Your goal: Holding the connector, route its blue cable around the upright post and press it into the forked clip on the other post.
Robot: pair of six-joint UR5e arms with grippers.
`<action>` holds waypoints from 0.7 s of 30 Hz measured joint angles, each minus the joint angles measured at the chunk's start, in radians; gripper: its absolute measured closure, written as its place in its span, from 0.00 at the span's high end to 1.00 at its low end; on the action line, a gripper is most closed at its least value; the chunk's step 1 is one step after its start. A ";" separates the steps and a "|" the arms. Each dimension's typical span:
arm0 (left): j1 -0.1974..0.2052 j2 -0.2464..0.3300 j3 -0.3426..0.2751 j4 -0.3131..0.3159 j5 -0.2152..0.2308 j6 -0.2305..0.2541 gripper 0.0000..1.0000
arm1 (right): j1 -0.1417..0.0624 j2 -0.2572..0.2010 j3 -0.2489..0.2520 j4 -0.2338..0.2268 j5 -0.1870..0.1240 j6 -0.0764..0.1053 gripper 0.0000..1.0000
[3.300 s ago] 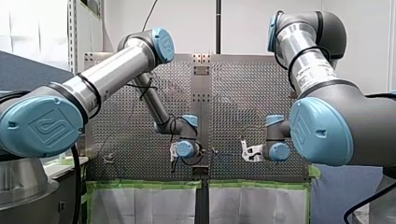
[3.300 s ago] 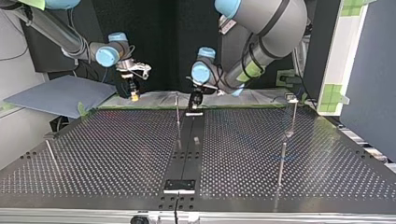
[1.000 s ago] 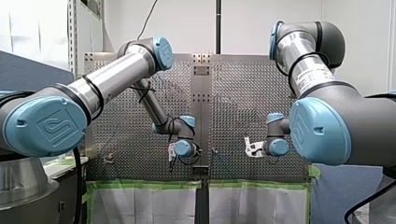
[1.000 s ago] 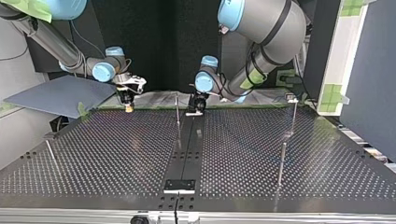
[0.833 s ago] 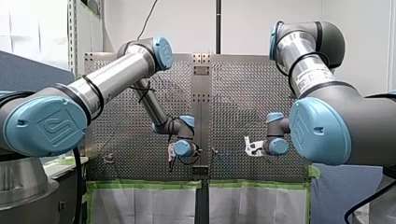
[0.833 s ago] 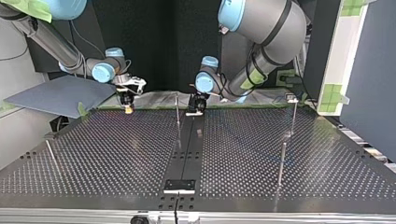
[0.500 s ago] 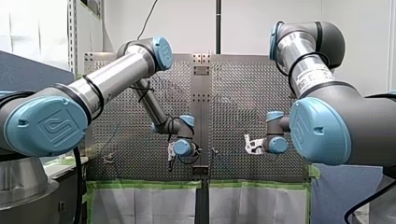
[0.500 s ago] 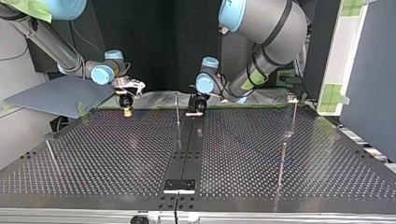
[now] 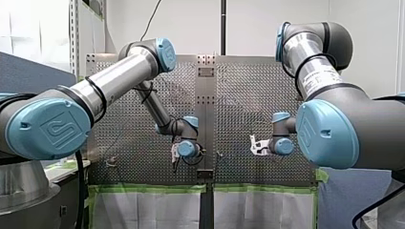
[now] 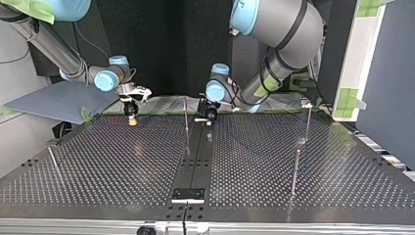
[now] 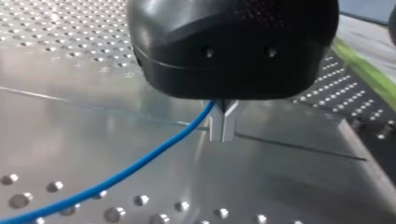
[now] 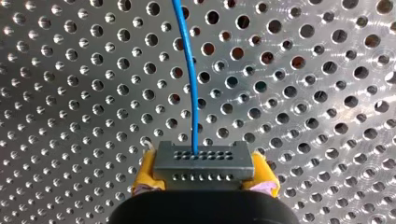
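Observation:
A grey connector (image 12: 203, 161) sits between the yellow pads (image 12: 144, 173) of my right gripper (image 12: 204, 175), which is shut on it. Its blue cable (image 12: 189, 79) runs straight ahead over the perforated table. In the top view my right gripper (image 10: 131, 119) hangs low at the far left. My left gripper (image 10: 210, 115) is near the middle, just right of a thin upright post (image 10: 186, 117). Its metal fingers (image 11: 223, 122) are shut on the blue cable (image 11: 140, 163), just above the plate. The post with the forked clip (image 10: 306, 104) stands at the far right.
Two more thin posts stand on the perforated table (image 10: 122, 166), one near right (image 10: 295, 171) and one near left (image 10: 53, 159). A dark centre strip (image 10: 195, 156) ends at a small black block (image 10: 188, 194). A grey board (image 10: 58, 98) lies beyond the far left edge.
My right gripper has drifted slightly to the top view's left and down toward the table with the connector. My left gripper has shifted a little right beside the upright post.

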 joint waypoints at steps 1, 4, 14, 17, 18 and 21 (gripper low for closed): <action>0.001 0.000 0.005 -0.001 0.000 -0.002 0.00 | 0.000 0.000 -0.001 0.001 0.000 0.000 0.00; 0.002 0.000 0.014 -0.007 0.000 -0.006 0.00 | 0.000 0.001 -0.003 0.003 -0.001 0.000 0.00; 0.003 -0.001 0.020 -0.012 0.000 -0.007 0.00 | 0.000 0.001 -0.008 0.005 -0.005 0.000 0.00; 0.003 -0.001 0.020 -0.016 0.001 -0.007 0.00 | 0.000 0.001 -0.008 0.005 -0.005 0.000 0.00; 0.003 -0.001 0.020 -0.018 0.001 -0.008 0.00 | 0.000 0.001 -0.008 0.005 -0.005 0.000 0.00; 0.004 0.000 0.020 -0.023 0.010 -0.009 0.09 | 0.000 0.002 -0.008 0.005 -0.006 0.000 0.00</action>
